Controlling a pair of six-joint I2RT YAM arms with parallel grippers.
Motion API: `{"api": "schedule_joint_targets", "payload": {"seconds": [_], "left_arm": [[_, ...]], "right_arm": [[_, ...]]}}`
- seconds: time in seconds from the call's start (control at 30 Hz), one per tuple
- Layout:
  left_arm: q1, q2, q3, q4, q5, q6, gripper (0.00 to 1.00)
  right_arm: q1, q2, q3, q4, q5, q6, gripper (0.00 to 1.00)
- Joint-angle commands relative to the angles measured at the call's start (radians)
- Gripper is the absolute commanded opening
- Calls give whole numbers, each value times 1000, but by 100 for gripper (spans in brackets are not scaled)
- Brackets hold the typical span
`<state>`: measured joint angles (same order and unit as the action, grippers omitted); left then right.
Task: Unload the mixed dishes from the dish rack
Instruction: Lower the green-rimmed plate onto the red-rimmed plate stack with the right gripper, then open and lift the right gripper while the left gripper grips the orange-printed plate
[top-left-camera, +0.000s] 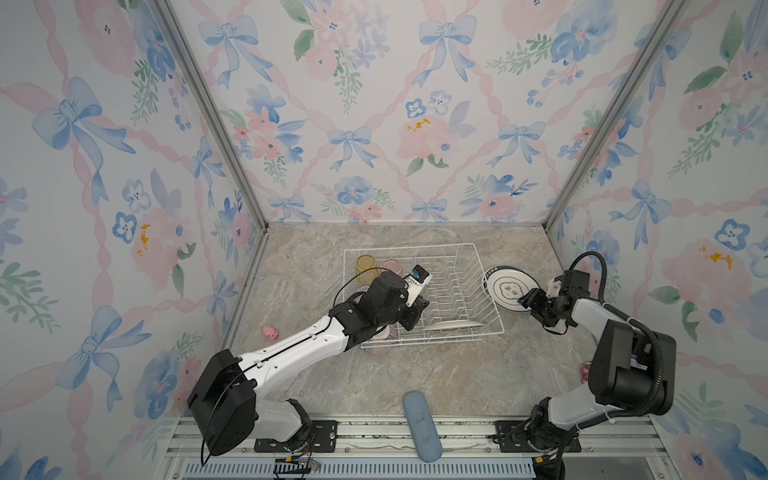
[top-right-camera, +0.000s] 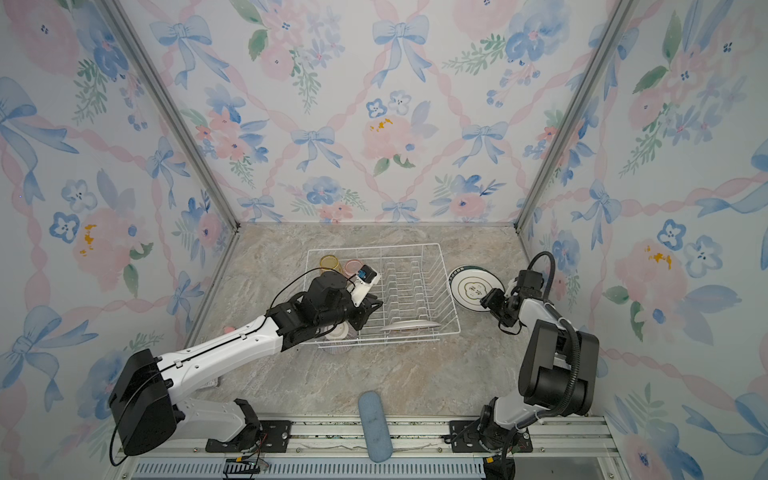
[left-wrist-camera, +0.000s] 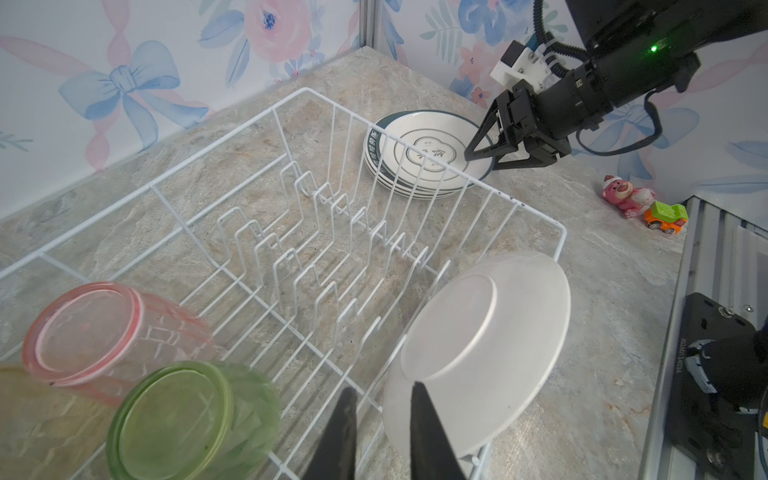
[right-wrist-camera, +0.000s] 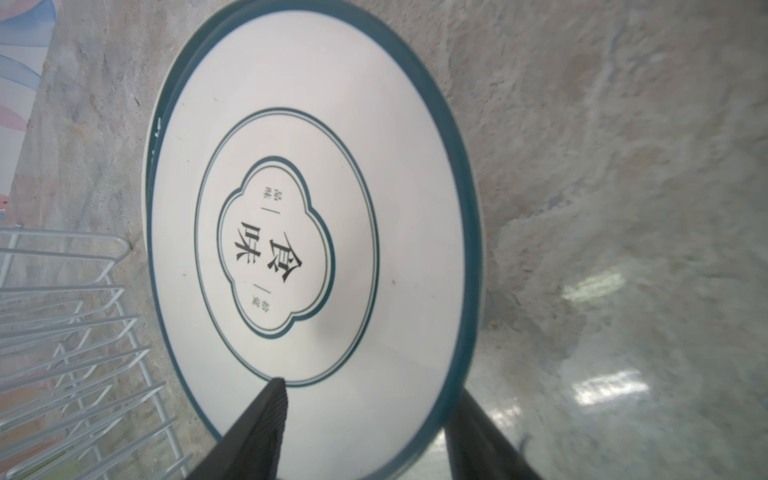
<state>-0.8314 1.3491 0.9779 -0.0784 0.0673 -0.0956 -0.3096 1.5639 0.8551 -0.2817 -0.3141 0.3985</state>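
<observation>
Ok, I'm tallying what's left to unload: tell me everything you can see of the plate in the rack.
The plate is plain white, smooth and ceramic-looking, with its underside and a raised round foot ring showing. It stands on edge, leaning, at the near end of the dish rack, close to its end wall. The left gripper sits at its rim; contact can't be judged.

Dish rack (top-left-camera: 409, 246): white wire. Stacked plates (right-wrist-camera: 316, 232): white, dark teal rim, teal ring, quatrefoil emblem, black characters. Plate in rack (left-wrist-camera: 482, 353): plain white underside. Pink tumbler (left-wrist-camera: 95, 332), green tumbler (left-wrist-camera: 187, 419), yellow tumbler (top-left-camera: 366, 266): translucent. Bowl (top-right-camera: 338, 332): pinkish stripes, white foot. Counter (top-left-camera: 415, 374): beige-grey marble veining. Pad (top-left-camera: 422, 428): blue-grey. Walls (top-left-camera: 374, 104): blue bows, pink ribbons, florals. Toy bear (left-wrist-camera: 627, 195): pink. Toy car (left-wrist-camera: 665, 218): green, orange.
</observation>
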Motion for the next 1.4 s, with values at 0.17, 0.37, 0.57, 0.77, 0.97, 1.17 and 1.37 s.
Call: {"api": "schedule_joint_targets", "payload": {"seconds": [0.17, 0.37, 0.57, 0.77, 0.97, 1.17, 1.37], "left_arm": [[-5, -9, -21, -27, 8, 25, 19], [-4, -6, -27, -31, 5, 29, 19], [-5, 3, -27, -35, 5, 34, 20], [-5, 9, -29, -39, 6, 37, 20], [-7, 8, -25, -47, 8, 38, 19], [-23, 13, -23, -48, 31, 57, 19], [-43, 13, -17, -51, -23, 56, 20]], "right_arm": [[49, 58, 69, -75, 116, -32, 66], [73, 105, 111, -90, 143, -39, 67], [102, 156, 155, -105, 166, -43, 67], [116, 186, 179, -120, 184, -47, 67], [105, 134, 149, -118, 187, -52, 68], [70, -13, 97, -136, 161, -60, 68], [55, -246, 38, -184, 138, -84, 70]]}}
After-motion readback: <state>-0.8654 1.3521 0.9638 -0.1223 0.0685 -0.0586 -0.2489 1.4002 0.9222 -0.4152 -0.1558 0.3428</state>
